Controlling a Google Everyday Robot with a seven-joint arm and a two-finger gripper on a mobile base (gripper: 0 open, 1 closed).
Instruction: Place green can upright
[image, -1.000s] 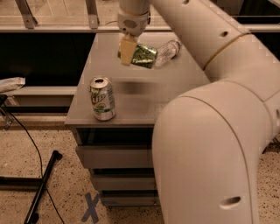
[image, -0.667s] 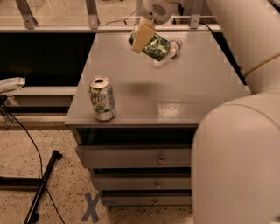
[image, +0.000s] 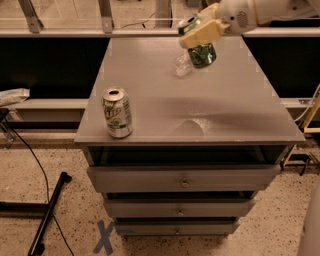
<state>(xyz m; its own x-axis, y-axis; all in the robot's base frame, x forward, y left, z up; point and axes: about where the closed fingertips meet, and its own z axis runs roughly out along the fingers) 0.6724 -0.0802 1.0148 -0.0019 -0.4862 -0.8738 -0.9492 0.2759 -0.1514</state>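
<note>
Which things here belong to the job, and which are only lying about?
Job: green can, tilted, held in the gripper over the far side of the table.
Lying about: pale can, upright at front left; clear bottle, far side.

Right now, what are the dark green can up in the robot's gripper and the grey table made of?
Grey table: smooth, faintly shiny top, maybe painted metal or laminate; can't tell which. Dark green can: probably thin metal, from its silvery rim and gloss. The gripper holds it tilted above the table's far side.
</note>
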